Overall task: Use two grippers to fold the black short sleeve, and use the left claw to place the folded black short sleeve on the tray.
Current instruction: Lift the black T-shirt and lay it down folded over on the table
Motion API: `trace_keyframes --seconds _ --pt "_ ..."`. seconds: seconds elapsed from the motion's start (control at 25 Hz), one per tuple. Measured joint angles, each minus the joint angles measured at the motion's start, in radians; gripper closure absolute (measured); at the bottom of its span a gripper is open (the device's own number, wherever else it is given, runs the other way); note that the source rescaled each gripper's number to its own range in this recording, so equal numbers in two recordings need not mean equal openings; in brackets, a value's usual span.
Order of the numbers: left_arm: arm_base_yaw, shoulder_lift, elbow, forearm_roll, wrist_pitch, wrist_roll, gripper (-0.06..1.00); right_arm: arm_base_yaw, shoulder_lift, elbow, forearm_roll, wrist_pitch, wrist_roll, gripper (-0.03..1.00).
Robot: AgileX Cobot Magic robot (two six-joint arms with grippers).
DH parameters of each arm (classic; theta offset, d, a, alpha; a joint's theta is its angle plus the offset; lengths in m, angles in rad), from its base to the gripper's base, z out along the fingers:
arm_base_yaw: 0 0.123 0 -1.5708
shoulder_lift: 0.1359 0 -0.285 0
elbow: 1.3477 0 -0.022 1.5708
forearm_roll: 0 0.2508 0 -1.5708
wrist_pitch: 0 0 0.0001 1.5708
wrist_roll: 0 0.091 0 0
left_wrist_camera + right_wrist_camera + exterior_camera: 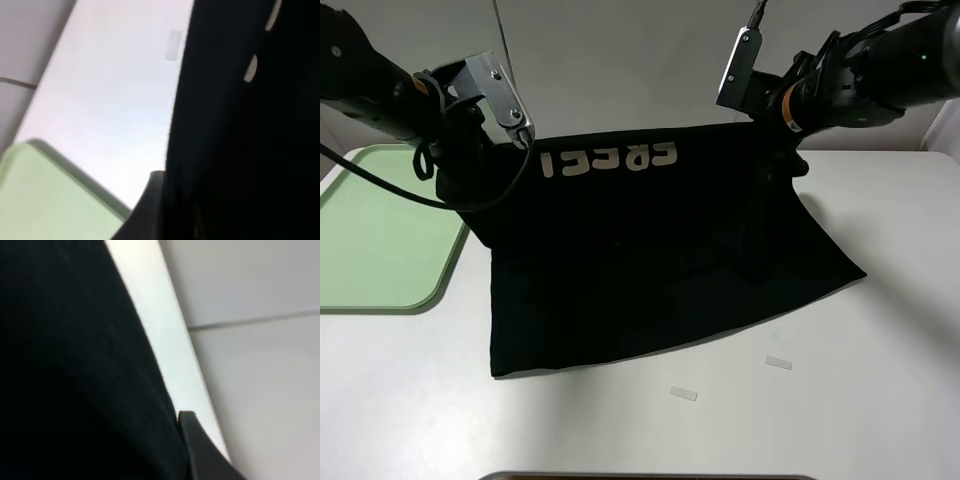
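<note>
The black short sleeve (650, 260) hangs lifted by its far edge, with its near part draped on the white table. Its pale letters (608, 160) show upside down near the raised edge. My left gripper (455, 160) is shut on the shirt's raised left corner, above the tray's right side. My right gripper (782, 150) is shut on the raised right corner. Black cloth (240, 125) fills most of the left wrist view beside one dark finger (150, 200). In the right wrist view the cloth (75, 365) covers the jaws except one fingertip (200, 450). The pale green tray (380, 240) lies at the left.
Two small pale tape strips (778, 362) (684, 393) lie on the white table (880, 380) in front of the shirt. A wall rises behind the table's far edge. A dark object's edge (650, 477) shows at the near edge of the view.
</note>
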Motion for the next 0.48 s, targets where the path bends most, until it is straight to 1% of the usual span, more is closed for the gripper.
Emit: trace_keyframes --seconds 0.2,0.4,0.48 --pt "0.007 -0.001 0.0 0.035 -0.11 -0.001 0.94 -0.012 0.016 -0.111 -0.091 -0.041 0.0 0.96" --pt "0.023 -0.001 0.0 0.043 -0.152 0.033 0.94 -0.018 0.016 -0.166 -0.126 -0.076 -0.001 0.96" --pt "0.036 -0.001 0.0 0.046 -0.154 0.039 0.94 -0.018 0.016 -0.171 -0.153 -0.117 -0.017 0.96"
